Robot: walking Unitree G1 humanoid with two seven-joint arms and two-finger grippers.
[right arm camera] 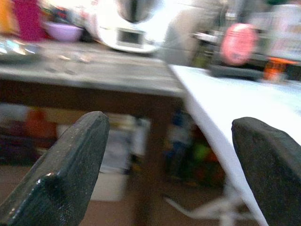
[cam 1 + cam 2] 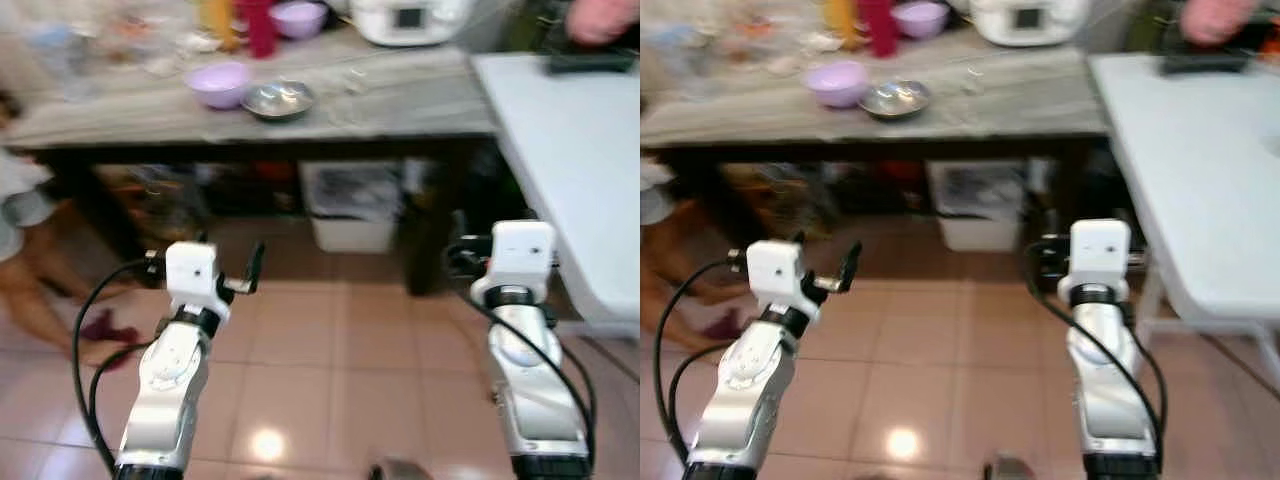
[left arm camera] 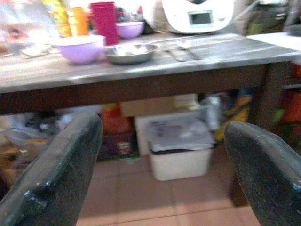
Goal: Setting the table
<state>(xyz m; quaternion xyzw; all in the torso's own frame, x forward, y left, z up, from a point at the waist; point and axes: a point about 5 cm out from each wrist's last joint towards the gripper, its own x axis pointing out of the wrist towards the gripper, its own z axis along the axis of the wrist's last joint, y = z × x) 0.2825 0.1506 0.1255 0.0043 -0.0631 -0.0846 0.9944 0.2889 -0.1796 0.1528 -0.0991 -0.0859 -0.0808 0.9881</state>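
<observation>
Left gripper (image 3: 162, 174): fingers wide apart, empty, at 7 o'clock.
Right gripper (image 1: 169, 174): fingers wide apart, empty, at 5 o'clock.
Lilac bowl (image 2: 218, 83), steel bowl (image 2: 278, 99): touching, wooden table (image 2: 400, 100), 11 o'clock.
White table (image 2: 570, 170): 2 o'clock.

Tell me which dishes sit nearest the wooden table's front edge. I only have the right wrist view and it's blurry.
Observer: A lavender bowl stands next to a steel bowl, both toward the front of the wooden table.
Operator: State of the left pincer?
Observer: The left pincer is open and holds nothing. It is raised over the tiled floor, short of the table.
Operator: Anyone close on that side?
Observer: Yes, a person's bare leg rests on the floor to the robot's left, near that end of the table.
</observation>
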